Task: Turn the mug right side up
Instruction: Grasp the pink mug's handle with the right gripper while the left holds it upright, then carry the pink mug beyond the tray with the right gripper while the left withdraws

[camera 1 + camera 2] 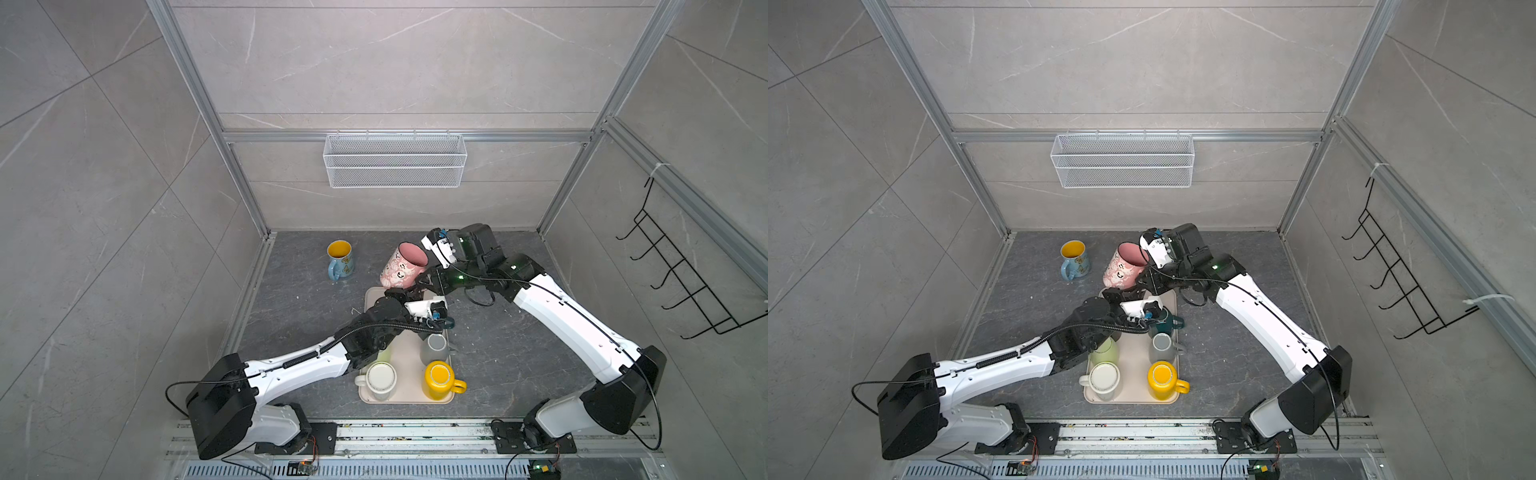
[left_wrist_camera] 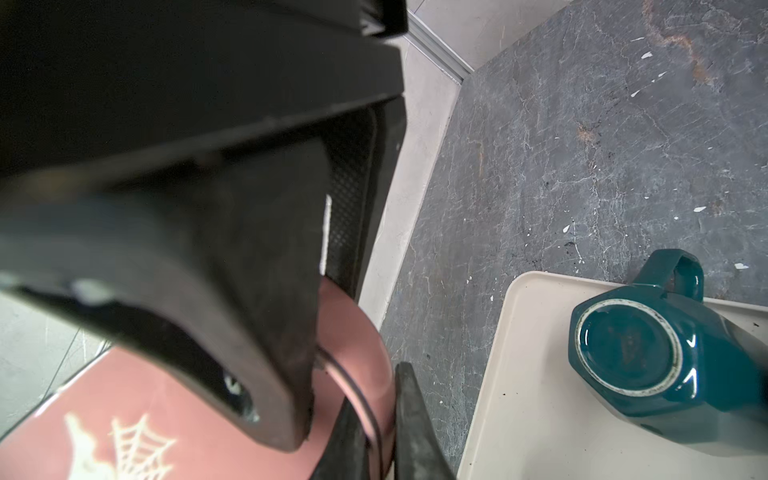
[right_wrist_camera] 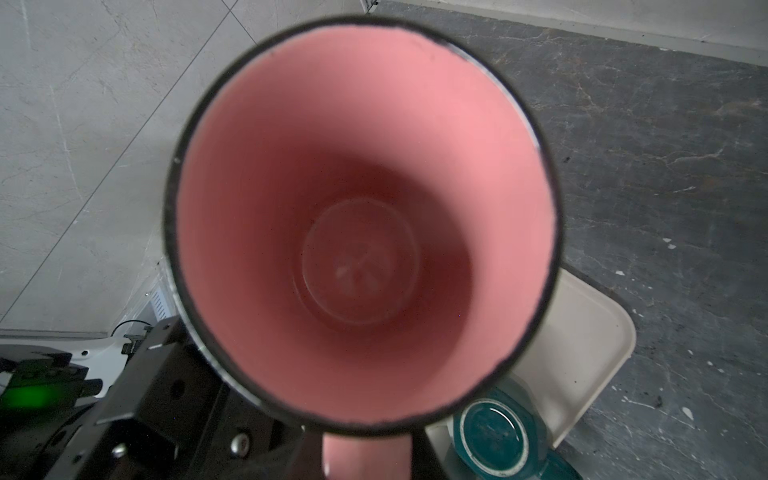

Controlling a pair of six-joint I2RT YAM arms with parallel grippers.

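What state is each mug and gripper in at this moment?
pink mug: held, tilted, mouth upward.
blue mug: upright.
teal mug: upside down.
grey mug: upside down.
yellow mug: upside down.
white mug: upside down.
green mug: partly hidden, unclear.
left gripper: at pink mug's base.
right gripper: shut on pink mug.

A pink patterned ceramic mug point(image 1: 1124, 266) tilts mouth-up at the far end of the beige tray point(image 1: 1133, 374), left pincer point(image 1: 1119, 296) beneath it, right pincer point(image 1: 1144, 277) against its side.
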